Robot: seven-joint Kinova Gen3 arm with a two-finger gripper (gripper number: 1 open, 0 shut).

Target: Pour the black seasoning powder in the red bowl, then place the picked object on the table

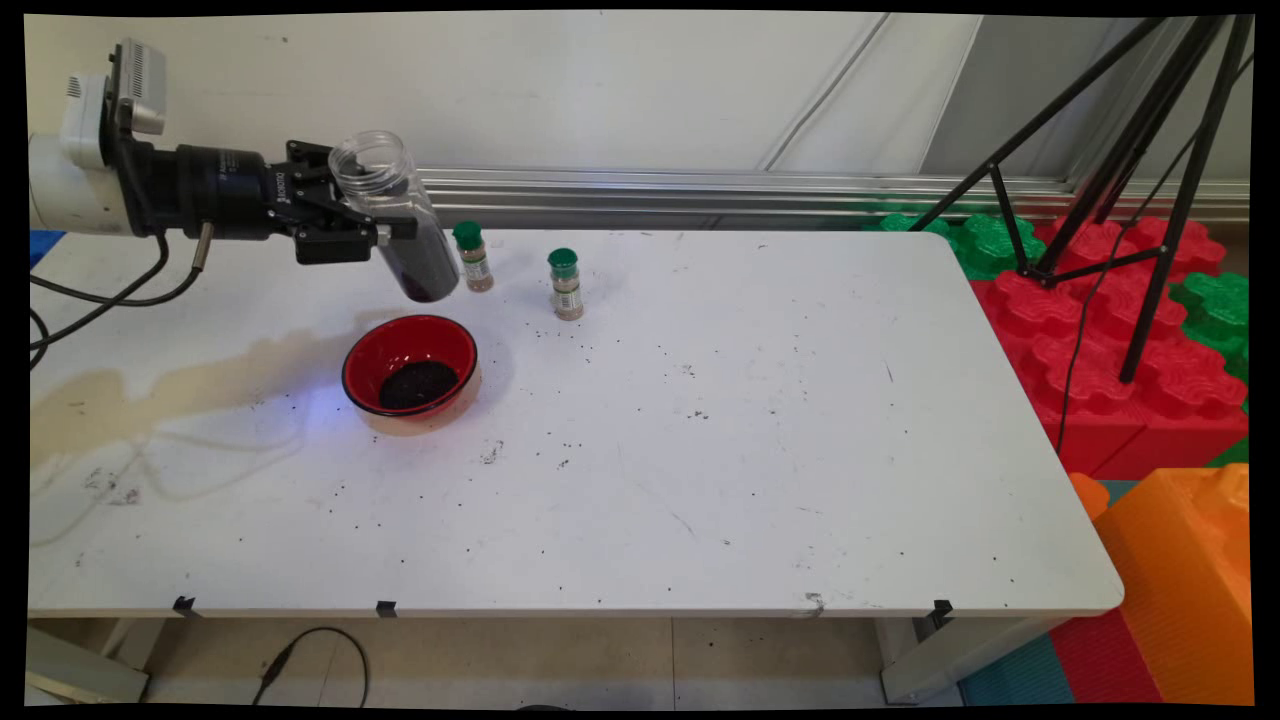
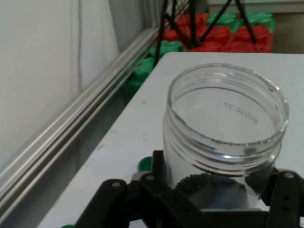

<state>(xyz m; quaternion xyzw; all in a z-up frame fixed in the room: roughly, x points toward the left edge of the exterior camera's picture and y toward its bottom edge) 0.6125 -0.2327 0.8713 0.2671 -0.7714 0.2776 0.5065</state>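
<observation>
My gripper (image 1: 375,222) is shut on a clear plastic jar (image 1: 392,215) and holds it in the air above the table's far left. The jar (image 2: 223,137) has no lid, its mouth points up, and it leans slightly. Dark grains fill its lower part. Just below and in front of it, a red bowl (image 1: 410,373) with a black rim sits on the white table (image 1: 700,450) with a heap of the same dark grains inside. Scattered dark grains lie on the table around the bowl.
Two small spice bottles with green caps stand behind the bowl, one (image 1: 472,256) next to the jar, the other (image 1: 565,284) further right. A black tripod (image 1: 1130,180) stands over red and green foam blocks (image 1: 1100,330) off the table's right end. An orange block (image 1: 1180,580) sits at the near right.
</observation>
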